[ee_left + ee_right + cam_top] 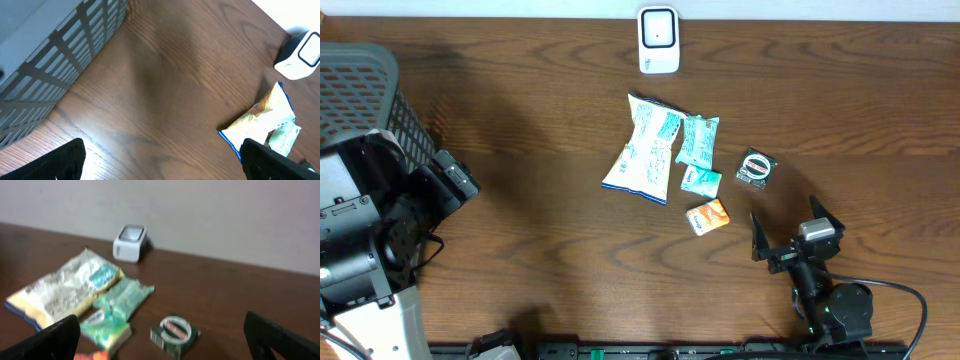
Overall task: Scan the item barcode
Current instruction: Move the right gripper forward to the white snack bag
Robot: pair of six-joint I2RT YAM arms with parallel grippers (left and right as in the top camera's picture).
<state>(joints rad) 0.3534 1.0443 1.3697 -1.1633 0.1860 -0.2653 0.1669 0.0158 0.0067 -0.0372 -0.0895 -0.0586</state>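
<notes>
Orange packet (708,216): mid table (540,120), long axis eight-to-two o'clock.
Right end effector (783,208): fingers apart, empty; packet near, at nine o'clock.
Left end effector (162,150): apart, empty, well away.

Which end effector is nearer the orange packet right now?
Right. The right end effector hangs a short way to the orange packet's right, nearer the robot. The left end effector is far off to its left, beside the gray basket.
</notes>
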